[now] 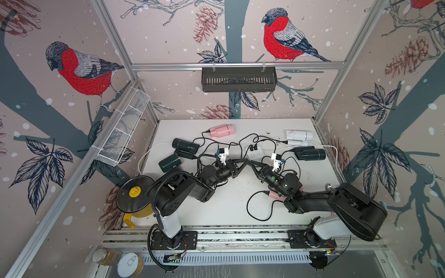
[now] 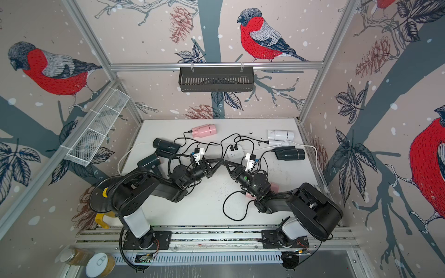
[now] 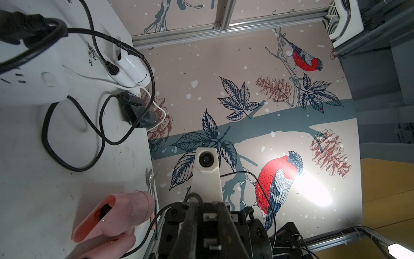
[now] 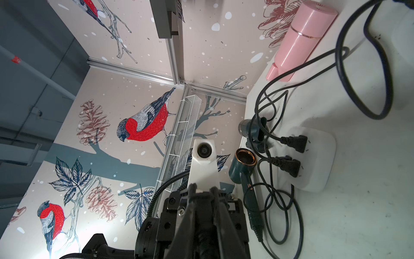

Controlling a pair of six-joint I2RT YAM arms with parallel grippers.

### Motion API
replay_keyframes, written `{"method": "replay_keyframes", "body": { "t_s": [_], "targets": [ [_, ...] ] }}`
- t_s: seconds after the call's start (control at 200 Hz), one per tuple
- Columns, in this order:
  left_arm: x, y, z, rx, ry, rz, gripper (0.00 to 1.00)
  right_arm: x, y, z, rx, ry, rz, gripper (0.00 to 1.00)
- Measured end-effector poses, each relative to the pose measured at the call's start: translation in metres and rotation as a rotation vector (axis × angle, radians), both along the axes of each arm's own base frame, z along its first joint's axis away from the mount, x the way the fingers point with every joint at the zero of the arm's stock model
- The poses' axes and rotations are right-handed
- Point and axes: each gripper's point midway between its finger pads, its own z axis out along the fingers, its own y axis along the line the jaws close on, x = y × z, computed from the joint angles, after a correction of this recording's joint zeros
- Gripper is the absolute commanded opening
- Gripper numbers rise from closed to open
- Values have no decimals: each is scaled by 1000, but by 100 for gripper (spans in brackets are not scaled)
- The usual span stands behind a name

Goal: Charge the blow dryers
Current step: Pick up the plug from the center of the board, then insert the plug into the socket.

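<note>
My left gripper and right gripper meet tip to tip over mid-table, just in front of a white power strip. Both are shut. A dark ribbed plug end shows between the right fingers; most of it is hidden. A pink blow dryer lies half under the right arm, its black cord looping on the table. The other blow dryers lie around: pink, white, dark ones. The strip carries two plugs.
Tangled black cords run between the dryers and strip. A yellow pot with a black lid stands front left, with jars below the rail. A white mesh basket and a black basket hang on the walls. A spoon lies at the right edge.
</note>
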Motion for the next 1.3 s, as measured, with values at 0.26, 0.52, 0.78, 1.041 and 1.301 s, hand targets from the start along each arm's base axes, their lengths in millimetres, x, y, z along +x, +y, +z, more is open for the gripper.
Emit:
{"method": "replay_keyframes", "body": {
  "t_s": [0.26, 0.52, 0.78, 1.041, 1.301],
  "targets": [
    [-1, 2, 8, 47, -28, 9, 75, 9, -20, 10, -37, -29, -60, 10],
    [-2, 2, 30, 179, -137, 14, 100, 35, -33, 15, -244, -41, -80, 10],
    [-15, 13, 38, 446, -298, 11, 99, 82, -42, 1, -716, -53, -84, 8],
    [-25, 35, 22, 606, -349, 29, 97, 127, -42, -35, -1113, -62, 23, 4],
    [-30, 35, 9, 655, -369, -9, 97, 152, -45, -77, -1342, -19, 131, 4]
  ]
}}
